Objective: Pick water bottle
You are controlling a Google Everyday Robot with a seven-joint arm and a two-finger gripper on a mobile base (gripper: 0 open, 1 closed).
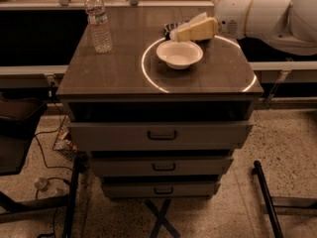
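Observation:
The water bottle [98,20] is clear and ribbed with a white cap and a white-blue-red label band. It stands upright at the back left of the dark cabinet top [114,68]. My gripper [177,33] reaches in from the right on a white arm [257,14], well above the back middle of the top, just behind a white bowl [179,54]. It is well to the right of the bottle and does not touch it.
A dark crumpled bag [172,29] lies behind the bowl, partly hidden by my gripper. The cabinet has three drawers with handles [162,135]. Cables [44,157] lie on the floor at left, and a black bar [265,192] lies at right.

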